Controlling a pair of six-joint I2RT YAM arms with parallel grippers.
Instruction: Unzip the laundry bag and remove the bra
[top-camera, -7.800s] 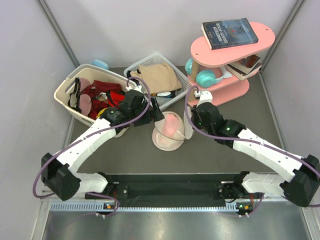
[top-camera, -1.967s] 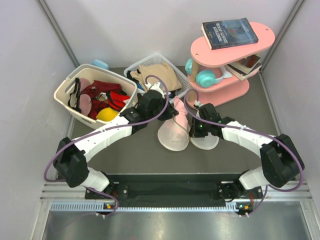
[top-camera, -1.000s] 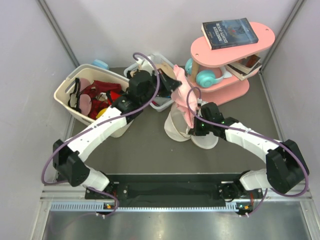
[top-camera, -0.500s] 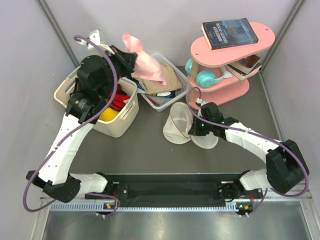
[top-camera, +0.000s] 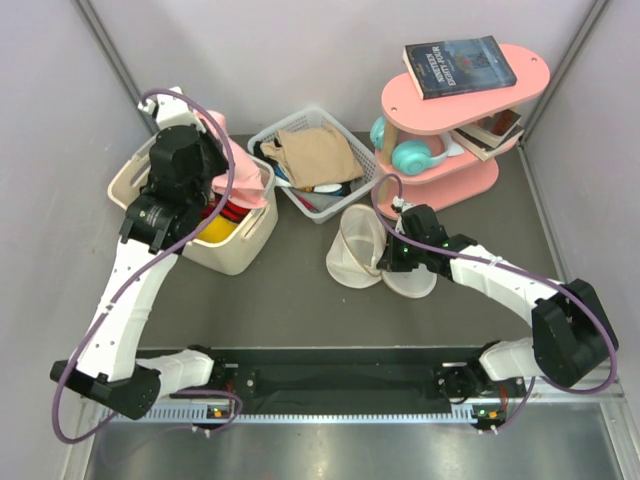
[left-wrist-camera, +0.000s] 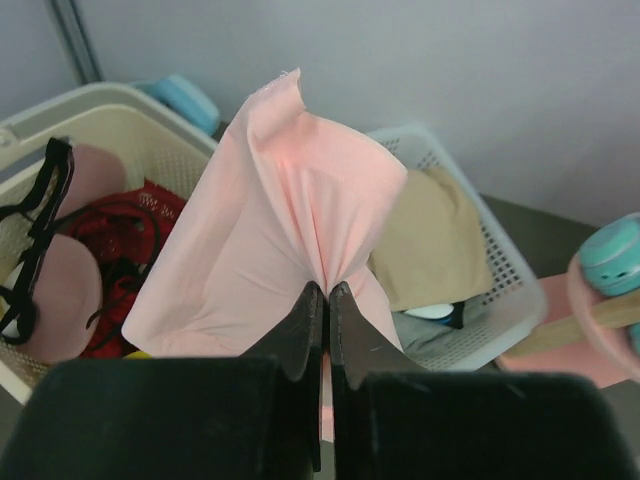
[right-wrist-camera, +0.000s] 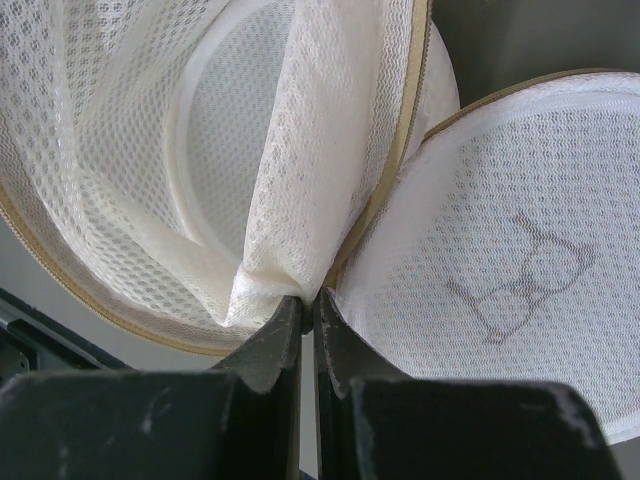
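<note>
L gripper (left-wrist-camera: 325, 292) is holding the bra (left-wrist-camera: 290, 200) up over the big basket (top-camera: 235, 250); R gripper (right-wrist-camera: 307, 300) is pinching the unzipped laundry bag (right-wrist-camera: 240, 150).
L fingers are pressing tight together on a fold of the pink bra, w/ the fabric fanning out beyond the tips. From the top cam it's hanging at the big basket's right rim, above the red garments (left-wrist-camera: 130, 215) and just left of the wire basket (top-camera: 320, 205) w/ the tan cloth (top-camera: 315, 155). R jaws are nipping the bag's mesh wall right by the zip edge, almost touching each other. Bag is lying mid-table (top-camera: 280, 300), in front of the pink shelf (top-camera: 450, 185). Its halves are gaping apart, one propped on edge w/ its hollow showing, the other lying flat w/ the bra logo (right-wrist-camera: 520, 270) facing up.
</note>
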